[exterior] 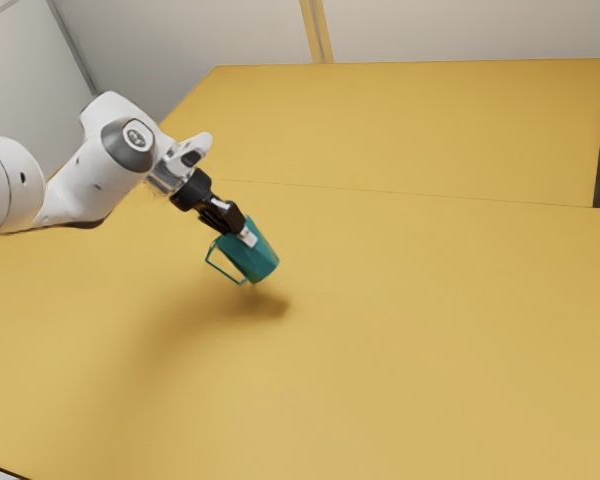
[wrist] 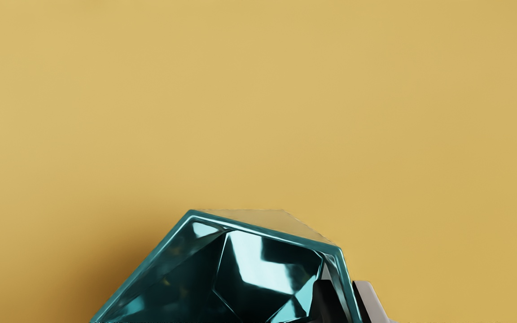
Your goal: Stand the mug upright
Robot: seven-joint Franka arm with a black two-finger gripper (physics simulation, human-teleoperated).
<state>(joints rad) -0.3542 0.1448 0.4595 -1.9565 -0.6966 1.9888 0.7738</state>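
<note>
The gripper [exterior: 245, 234] is at the teal mug's rim in the exterior view, pinching its wall. The mug [exterior: 255, 257] hangs tilted above the table, its base toward the exterior view's lower right and its handle toward the left, with a shadow beneath. Looking into the open mouth of the mug [wrist: 258, 273] in the wrist view, I see one finger inside the wall and the other outside, so the gripper [wrist: 346, 296] is shut on the wall. In the wrist view the handle is hidden.
The yellow table [exterior: 430, 330] spreads around and below the mug, with a thin seam across it toward the back. Pale walls stand behind the table, and a yellow strip [exterior: 317, 30] runs up the back wall.
</note>
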